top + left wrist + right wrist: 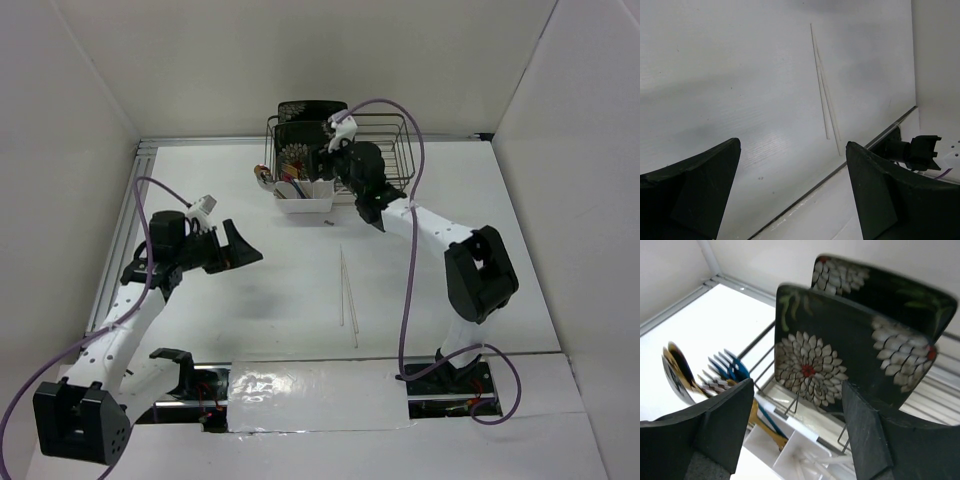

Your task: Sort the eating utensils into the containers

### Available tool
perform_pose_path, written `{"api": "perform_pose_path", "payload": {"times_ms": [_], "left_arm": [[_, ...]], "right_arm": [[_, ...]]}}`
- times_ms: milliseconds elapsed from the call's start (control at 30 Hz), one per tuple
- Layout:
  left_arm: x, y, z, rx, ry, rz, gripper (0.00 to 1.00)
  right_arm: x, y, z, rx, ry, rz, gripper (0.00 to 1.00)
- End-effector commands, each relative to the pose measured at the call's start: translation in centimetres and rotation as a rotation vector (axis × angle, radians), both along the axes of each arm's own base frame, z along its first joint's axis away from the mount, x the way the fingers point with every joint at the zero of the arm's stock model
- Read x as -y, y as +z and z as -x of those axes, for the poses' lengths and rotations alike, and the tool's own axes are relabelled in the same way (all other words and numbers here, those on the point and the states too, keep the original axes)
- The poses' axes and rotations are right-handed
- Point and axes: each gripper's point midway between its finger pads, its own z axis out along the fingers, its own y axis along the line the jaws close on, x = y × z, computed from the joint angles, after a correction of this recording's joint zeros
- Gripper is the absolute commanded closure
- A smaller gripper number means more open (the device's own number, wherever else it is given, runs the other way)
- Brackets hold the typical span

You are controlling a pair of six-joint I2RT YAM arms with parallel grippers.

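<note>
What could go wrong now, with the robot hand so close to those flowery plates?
The open right end effector sits close to the plates and might bump one. The two chopsticks on the table are very thin and lie close together, so they could be hard to pinch and may slip.

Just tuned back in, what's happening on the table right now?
The right hand is up at the white caddy, which sits at the front of the wire rack. Its jaws are apart with nothing between them. Forks and spoons already stand in the caddy. Two chopsticks lie side by side on the table, not yet sorted. The left hand hovers open above the table, holding nothing, with the chopsticks ahead of it.
</note>
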Motion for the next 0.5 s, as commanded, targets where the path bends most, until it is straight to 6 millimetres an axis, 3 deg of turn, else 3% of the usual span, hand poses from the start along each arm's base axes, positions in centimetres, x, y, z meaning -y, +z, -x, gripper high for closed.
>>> {"api": "perform_pose_path", "payload": {"times_ms": [0,33,67,100,133,167,233,267,300,333,367,400,433,467], "left_arm": [[0.1,1.0,-1.0,0.100,-0.058,-0.036,0.01],[0.2,1.3,-1.1,0.120,-0.071,-0.052,0.02],[0.3,0.4,-1.2,0.115,-0.096,-0.085,0.02],[0.5,1.1,-1.4,0.150,-0.112,-0.104,0.03],[0.7,1.2,-1.7,0.157,-0.125,-0.124,0.04],[0.8,0.5,-1.8,0.155,-0.140,-0.154,0.04],[2.1,0.8,-1.7,0.182,-0.184,-0.171,0.04],[3.4,0.4,-1.4,0.181,-0.218,-0.189,0.04],[3.2,0.5,-1.8,0.181,-0.204,-0.194,0.04],[4.0,0.1,-1.5,0.170,-0.221,-0.197,0.05],[5.6,0.3,-0.9,0.160,-0.253,-0.185,0.05],[6.1,-0.6,-0.9,0.126,-0.241,-0.213,0.06],[5.6,-1.0,-1.6,0.101,-0.201,-0.230,0.06],[6.6,-0.8,-1.5,0.082,-0.194,-0.234,0.07]], "right_arm": [[0.8,9.3,0.8,0.098,-0.035,-0.064,0.22],[1.1,9.0,0.6,0.067,-0.052,-0.048,0.21],[1.8,11.8,0.9,0.100,-0.067,-0.075,0.19],[2.2,13.3,1.3,0.110,-0.078,-0.086,0.18],[2.9,12.8,1.2,0.070,-0.116,-0.064,0.17],[3.8,15.1,1.4,0.088,-0.143,-0.088,0.17],[5.2,15.3,1.8,0.036,-0.193,-0.104,0.15],[6.7,16.4,2.2,0.035,-0.223,-0.128,0.15],[7.8,17.0,2.5,0.033,-0.238,-0.141,0.15],[8.4,16.9,3.0,0.020,-0.264,-0.153,0.15],[9.7,15.2,3.3,-0.029,-0.298,-0.147,0.14],[10.7,16.2,4.8,-0.028,-0.311,-0.190,0.14],[12.4,15.9,5.2,-0.037,-0.364,-0.197,0.14],[13.2,13.2,5.9,-0.101,-0.391,-0.200,0.13]]}}
